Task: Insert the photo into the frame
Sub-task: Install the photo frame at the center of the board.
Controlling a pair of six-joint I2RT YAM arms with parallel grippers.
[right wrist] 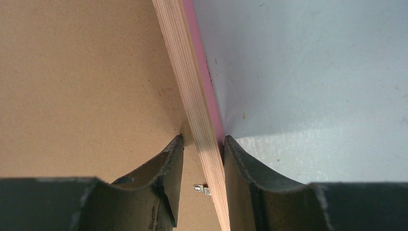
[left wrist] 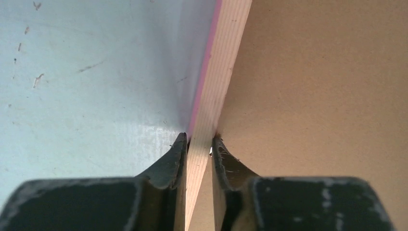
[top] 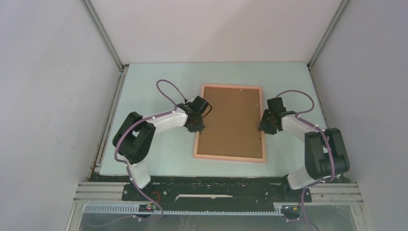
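Note:
The salmon-pink frame (top: 231, 87) lies back side up on the pale table, with a plain brown backing board (top: 232, 122) filling it. The photo is hidden. My left gripper (top: 197, 127) is at the middle of the frame's left rail; in the left wrist view its fingers (left wrist: 199, 140) press the rail (left wrist: 219, 82) from both sides. My right gripper (top: 264, 129) straddles the right rail (right wrist: 185, 72). In the right wrist view the right gripper (right wrist: 203, 140) has its outer finger against the rail, while its inner finger stands off it over the board with a gap.
A small metal tab (right wrist: 202, 188) sticks out from the right rail onto the backing board between my right fingers. Grey walls enclose the table (top: 154, 159) on three sides. Purple cables loop above both wrists.

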